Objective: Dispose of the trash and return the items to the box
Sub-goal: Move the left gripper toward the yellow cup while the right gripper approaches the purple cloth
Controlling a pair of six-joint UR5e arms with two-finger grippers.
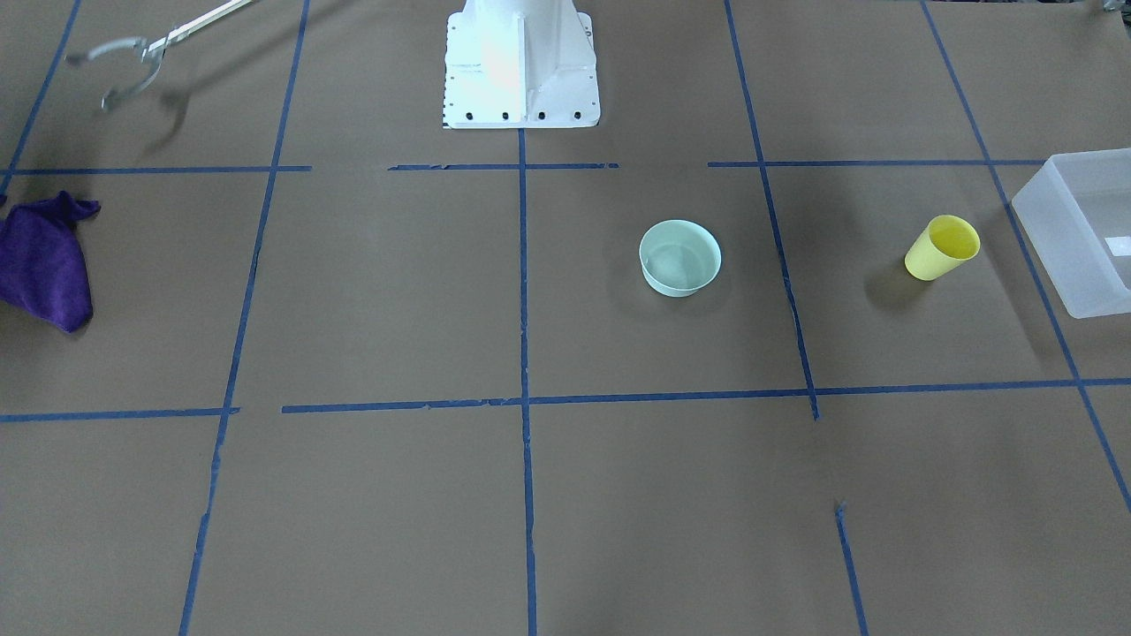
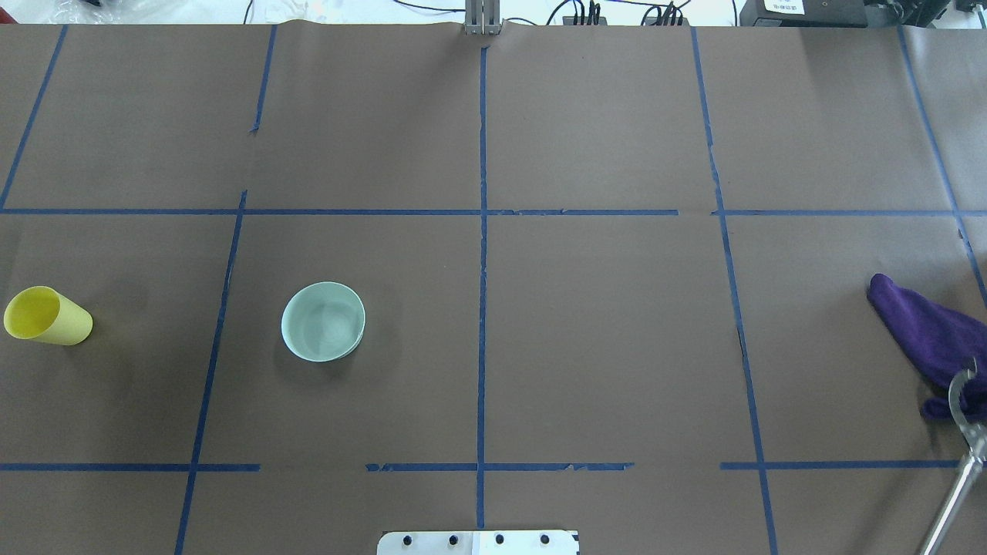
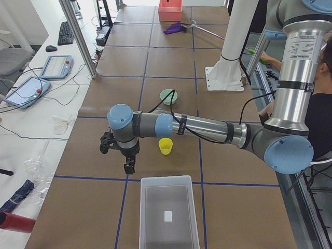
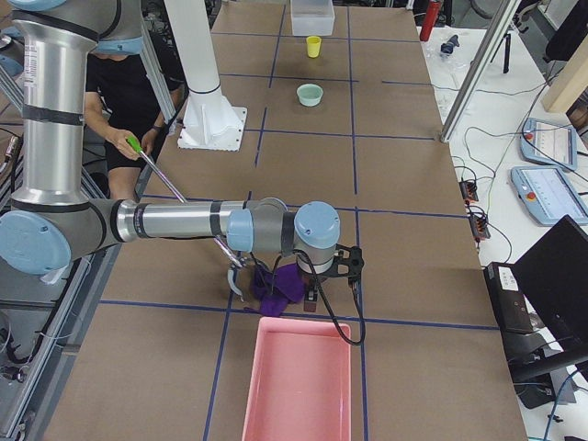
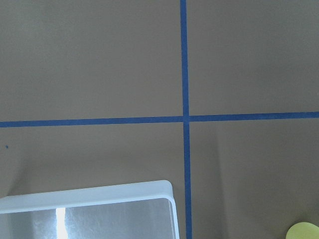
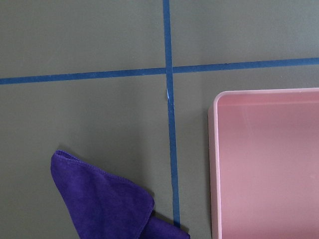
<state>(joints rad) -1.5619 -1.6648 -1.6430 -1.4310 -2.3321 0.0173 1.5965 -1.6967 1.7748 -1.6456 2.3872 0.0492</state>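
Note:
The yellow cup [image 1: 942, 247] stands upright on the brown table, close to the frosted white box [image 1: 1082, 230]. The mint-green bowl [image 1: 679, 257] sits upright nearer the table's middle. In the overhead view the cup [image 2: 46, 316] is at the far left and the bowl [image 2: 323, 321] to its right. My left gripper [image 3: 127, 165] hangs above the table between the cup [image 3: 165, 146] and the box [image 3: 168, 212]; it is open. My right gripper [image 4: 315, 296] hovers over a purple cloth [image 4: 280, 283]; it is open. No fingers show in either wrist view.
A pink tray [image 4: 299, 381] lies at the right end beside the purple cloth [image 6: 107, 201]. An operator's metal grabber claw [image 2: 964, 416] hangs by the cloth [image 2: 925, 331]. The white robot base [image 1: 521, 71] stands at the table's back edge. Blue tape lines grid the table.

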